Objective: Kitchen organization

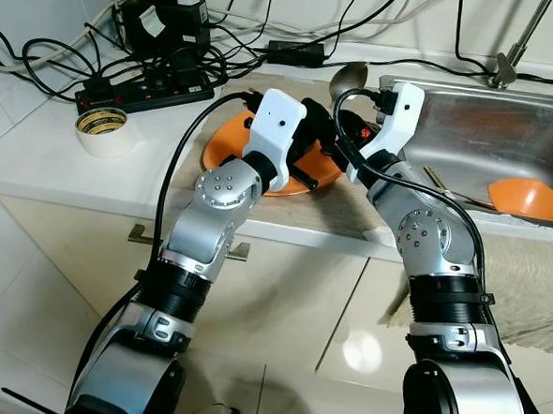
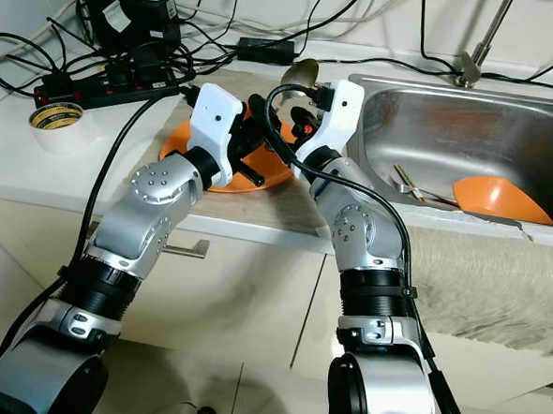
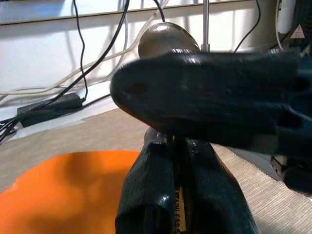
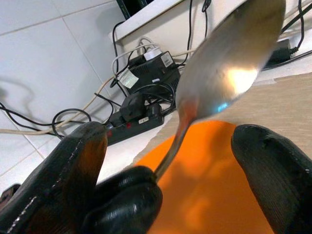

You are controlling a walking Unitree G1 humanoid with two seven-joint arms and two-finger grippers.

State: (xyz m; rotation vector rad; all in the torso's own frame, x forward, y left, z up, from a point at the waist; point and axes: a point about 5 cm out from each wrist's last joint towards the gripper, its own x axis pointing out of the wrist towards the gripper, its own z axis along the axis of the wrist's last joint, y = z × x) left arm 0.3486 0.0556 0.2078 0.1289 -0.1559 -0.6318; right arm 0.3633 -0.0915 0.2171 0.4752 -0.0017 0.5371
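A steel spoon (image 1: 348,77) stands with its bowl up above an orange plate (image 1: 226,148) on the counter mat. My left gripper (image 3: 176,146) is shut on the spoon's handle, which shows between its two fingers in the left wrist view. My right gripper (image 4: 170,161) is open, with one finger (image 4: 73,165) on each side of the spoon (image 4: 229,73) and apart from it. Both grippers meet over the plate's right edge, left gripper (image 1: 326,133) beside right gripper (image 1: 343,117). The lower handle is hidden by the fingers.
A steel sink (image 1: 489,117) on the right holds an orange bowl (image 1: 531,197) and loose cutlery (image 1: 447,185). A tape roll (image 1: 103,126), a power strip (image 1: 148,88) and tangled cables lie at the back left. A beige cloth (image 1: 534,288) hangs over the counter front.
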